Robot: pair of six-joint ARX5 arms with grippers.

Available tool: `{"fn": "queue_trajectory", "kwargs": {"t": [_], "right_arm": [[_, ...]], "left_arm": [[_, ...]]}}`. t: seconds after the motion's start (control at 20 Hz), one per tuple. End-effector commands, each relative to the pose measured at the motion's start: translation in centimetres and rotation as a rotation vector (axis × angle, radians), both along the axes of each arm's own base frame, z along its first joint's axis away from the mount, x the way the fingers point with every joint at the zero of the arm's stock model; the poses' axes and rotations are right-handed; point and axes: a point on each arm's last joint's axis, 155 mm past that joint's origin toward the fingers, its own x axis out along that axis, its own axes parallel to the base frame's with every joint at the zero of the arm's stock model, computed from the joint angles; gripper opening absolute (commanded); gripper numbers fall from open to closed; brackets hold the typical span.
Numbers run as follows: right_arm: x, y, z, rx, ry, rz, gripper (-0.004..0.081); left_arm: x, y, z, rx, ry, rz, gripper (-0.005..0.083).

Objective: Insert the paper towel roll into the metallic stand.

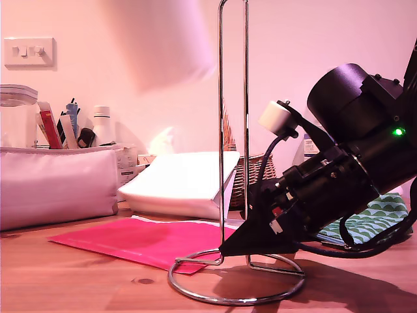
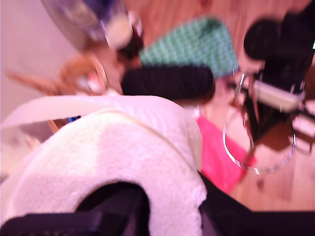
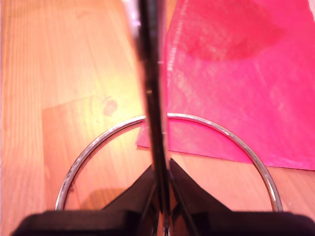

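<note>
The second hand (image 3: 160, 196) clamps the metallic stand (image 1: 233, 130) upright on the table (image 1: 78, 280), while the first hand (image 2: 123, 211) grasps the paper towel roll (image 2: 103, 162) aloft (blurred overhead in the exterior view); insertion remains undone.

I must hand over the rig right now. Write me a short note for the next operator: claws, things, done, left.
My first claw: shut on the paper towel roll, carried high above the table; motion-blurred in the exterior view.
My second claw: shut on the metallic stand, low on its upright loop, steadying it.
The stand is upright on the wooden table, its ring base partly over a pink sheet.
Done: roll picked up, stand held.
Left: line the roll's core over the loop, lower it to the base, release both.
</note>
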Motion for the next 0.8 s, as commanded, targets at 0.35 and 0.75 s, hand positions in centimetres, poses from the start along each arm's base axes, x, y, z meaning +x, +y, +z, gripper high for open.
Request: {"fn": "queue_trajectory", "kwargs": {"t": [0.35,0.75], "right_arm": [[-1.3,-0.4,-1.7,-0.041,0.051,0.008,-0.0013],[1.3,0.4,-0.4,-0.098,-0.018,0.039,-0.0013]], "left_arm": [[-2.9,-0.7,5.8,-0.146,-0.086,-0.027,-0.0024],[-5.9,-1.0,7.4,-0.232,-0.064,-0.092,-0.0024]]}}
